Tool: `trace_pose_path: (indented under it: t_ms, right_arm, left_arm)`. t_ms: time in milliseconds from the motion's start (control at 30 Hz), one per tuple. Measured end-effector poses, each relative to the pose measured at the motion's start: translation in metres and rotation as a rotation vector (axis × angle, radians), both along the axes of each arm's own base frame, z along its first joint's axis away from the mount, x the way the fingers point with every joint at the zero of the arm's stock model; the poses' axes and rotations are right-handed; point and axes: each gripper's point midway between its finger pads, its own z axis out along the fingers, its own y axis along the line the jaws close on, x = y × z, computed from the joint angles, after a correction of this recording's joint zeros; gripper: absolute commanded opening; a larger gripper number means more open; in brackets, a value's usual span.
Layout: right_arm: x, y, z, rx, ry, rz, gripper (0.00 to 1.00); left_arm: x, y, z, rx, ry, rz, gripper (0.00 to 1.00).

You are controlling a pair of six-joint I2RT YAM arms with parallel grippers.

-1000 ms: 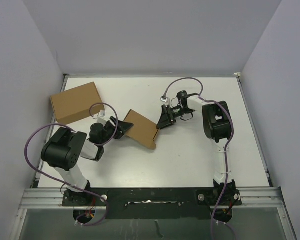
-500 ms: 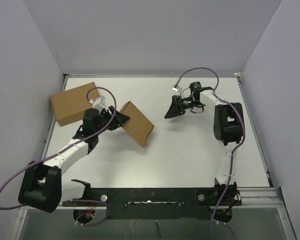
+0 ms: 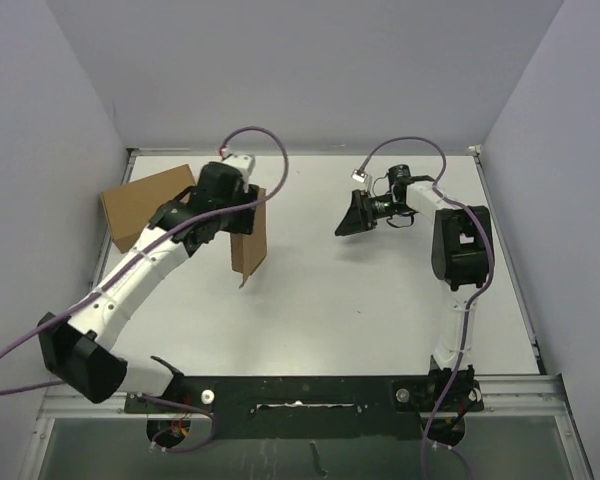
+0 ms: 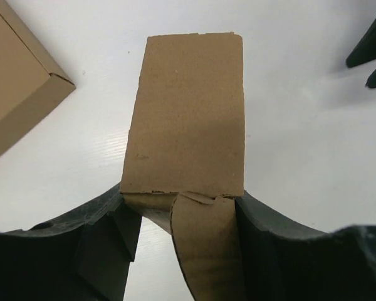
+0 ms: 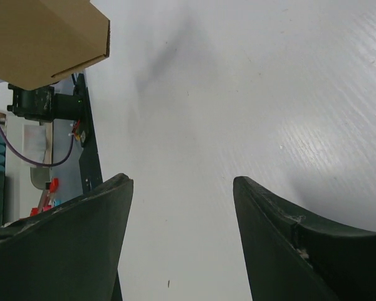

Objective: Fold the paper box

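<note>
Top external view: the left hand (image 3: 242, 212) is reached out to the far-left part of the table (image 3: 380, 310) and it's clamped on the paper box (image 3: 248, 245), which sits folded into a box shape and stands on edge, running from the hand toward the near side. Can't tell if its low corner actually touches the table or hangs just above it. The left wrist view backs up the grip: both fingers (image 4: 103, 251) press the box's broad faces, with a loose curled flap poking out between them at the near end. A larger plain cardboard box (image 3: 140, 205) lies just to the left of the arm at the table's left edge. The right hand (image 3: 342, 218) is well apart from the paper box, over on the far-right part, and its wrist view shows the fingers (image 5: 81, 238) spread with only bare table between them.
</note>
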Motion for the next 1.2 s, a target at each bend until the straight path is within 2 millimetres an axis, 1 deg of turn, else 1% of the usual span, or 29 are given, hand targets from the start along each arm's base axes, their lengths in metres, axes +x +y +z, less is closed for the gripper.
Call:
trace_pose_path:
  t_ms: [33,100,167,200,333,367,400,467,567,667,867,933,1200]
  right_arm:
    - [0.001,-0.002,0.000,0.003,-0.001,-0.005,0.66]
    - [0.003,-0.006,0.001,0.010,0.002,-0.016,0.66]
    - [0.005,-0.010,0.001,0.015,0.007,-0.028,0.66]
    - [0.007,-0.013,0.001,0.017,0.010,-0.037,0.66]
    - [0.012,-0.026,0.001,0.030,0.016,-0.072,0.66]
    - [0.014,-0.033,0.001,0.035,0.022,-0.090,0.66]
    - [0.015,-0.034,0.001,0.035,0.023,-0.091,0.66]
    - [0.017,-0.039,0.002,0.039,0.023,-0.104,0.66]
    - [0.019,-0.044,0.002,0.041,0.022,-0.117,0.66]
    - [0.020,-0.045,0.002,0.043,0.022,-0.119,0.66]
    - [0.019,-0.045,0.004,0.051,0.025,-0.119,0.66]
    - [0.019,-0.044,0.004,0.053,0.026,-0.119,0.66]
    - [0.019,-0.044,0.005,0.058,0.030,-0.119,0.66]
  left_arm:
    - [0.001,-0.007,0.003,0.073,0.002,-0.018,0.46]
    - [0.000,-0.020,-0.001,0.206,0.027,-0.054,0.47]
    - [-0.002,-0.029,-0.016,0.342,0.066,-0.079,0.48]
    - [-0.003,-0.031,-0.027,0.440,0.094,-0.091,0.48]
    - [-0.008,-0.029,-0.063,0.727,0.171,-0.119,0.49]
    - [-0.010,-0.029,-0.074,0.838,0.188,-0.141,0.49]
    - [-0.010,-0.029,-0.076,0.856,0.189,-0.146,0.51]
    - [-0.010,-0.033,-0.078,0.915,0.183,-0.166,0.58]
    - [-0.009,-0.044,-0.079,0.959,0.156,-0.186,0.65]
    - [-0.011,-0.053,-0.088,0.997,0.155,-0.204,0.72]
    - [-0.019,-0.067,-0.118,1.045,0.193,-0.253,0.73]
    - [-0.022,-0.071,-0.124,1.044,0.205,-0.268,0.73]
    - [-0.034,-0.091,-0.129,0.981,0.213,-0.317,0.72]
